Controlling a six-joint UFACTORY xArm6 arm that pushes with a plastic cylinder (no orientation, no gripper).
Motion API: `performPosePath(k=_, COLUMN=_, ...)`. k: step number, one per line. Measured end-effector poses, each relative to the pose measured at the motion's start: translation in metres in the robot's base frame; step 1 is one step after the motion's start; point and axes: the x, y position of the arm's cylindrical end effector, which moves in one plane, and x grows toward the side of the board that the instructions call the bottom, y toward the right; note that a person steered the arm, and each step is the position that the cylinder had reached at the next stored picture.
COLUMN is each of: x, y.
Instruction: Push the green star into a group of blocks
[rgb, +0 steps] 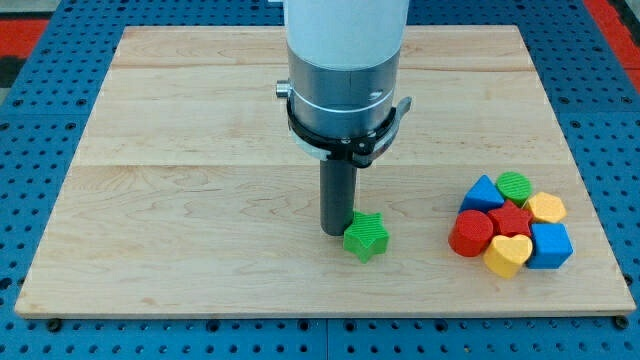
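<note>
The green star (366, 237) lies on the wooden board (200, 150) a little right of centre, near the view's bottom. My tip (334, 231) touches the star's left side. At the view's right sits a tight group of blocks: a blue triangle (483, 192), a green round block (515, 185), a yellow block (547, 208), a red star (511, 219), a red cylinder (470, 234), a yellow heart (508, 254) and a blue cube (550, 245). The star is apart from the group, to its left.
The arm's wide grey body (345, 60) hangs over the board's middle. The board's edges border a blue perforated table (40, 330).
</note>
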Motion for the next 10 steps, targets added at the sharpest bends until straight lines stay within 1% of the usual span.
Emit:
performPosePath(k=2, x=0.027, y=-0.026)
performPosePath(k=3, x=0.036, y=-0.02)
performPosePath(k=5, x=0.027, y=0.013)
performPosePath(k=7, x=0.015, y=0.013)
performPosePath(k=9, x=0.015, y=0.008)
performPosePath(k=10, x=0.023, y=0.0)
